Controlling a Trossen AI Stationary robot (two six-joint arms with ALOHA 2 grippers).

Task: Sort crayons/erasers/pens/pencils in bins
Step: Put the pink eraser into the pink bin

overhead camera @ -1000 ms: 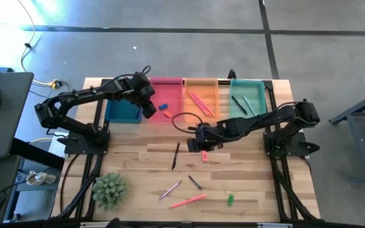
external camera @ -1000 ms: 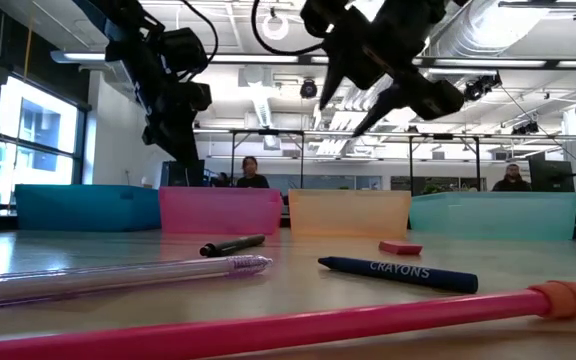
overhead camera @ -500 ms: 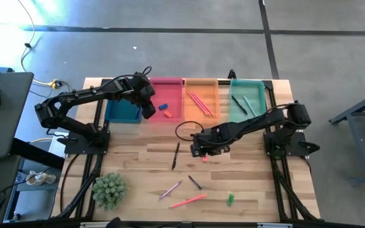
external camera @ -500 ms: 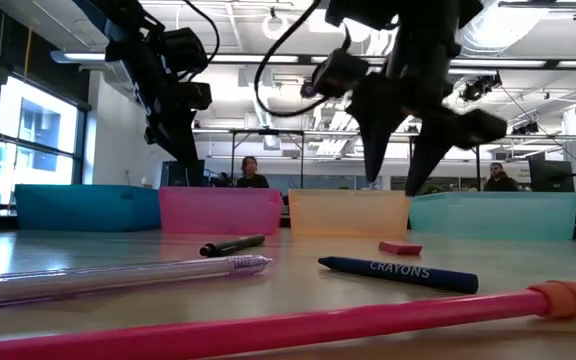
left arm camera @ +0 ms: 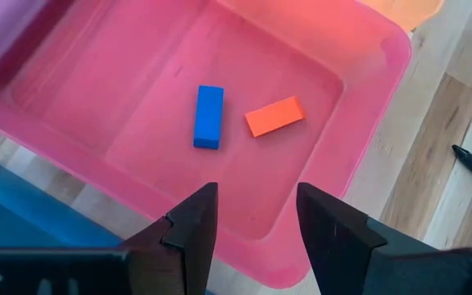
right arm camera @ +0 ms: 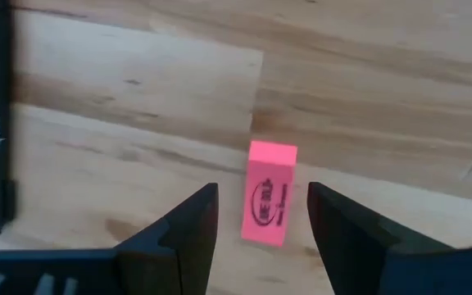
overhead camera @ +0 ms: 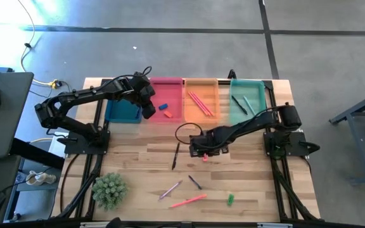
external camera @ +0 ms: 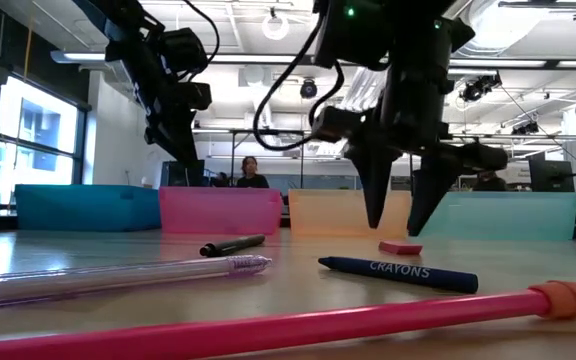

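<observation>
The right gripper [external camera: 396, 225] was held open over the pink eraser [right arm camera: 270, 204]; the left gripper [left arm camera: 255, 229] was held open above the pink bin [left arm camera: 367, 156].

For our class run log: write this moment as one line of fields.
left gripper: open, over pink bin | right gripper: open, above pink eraser on table | next: probably grasp eraser

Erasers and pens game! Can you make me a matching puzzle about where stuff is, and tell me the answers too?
Things:
1. blue eraser
2. pink eraser
3. green eraser
4. right gripper

Places:
A. open, just above the pink eraser
B. in the pink bin
C. on the table near the front edge
D. on the table in front of the orange bin

Pairs: 1-B, 2-D, 3-C, 4-A
</observation>
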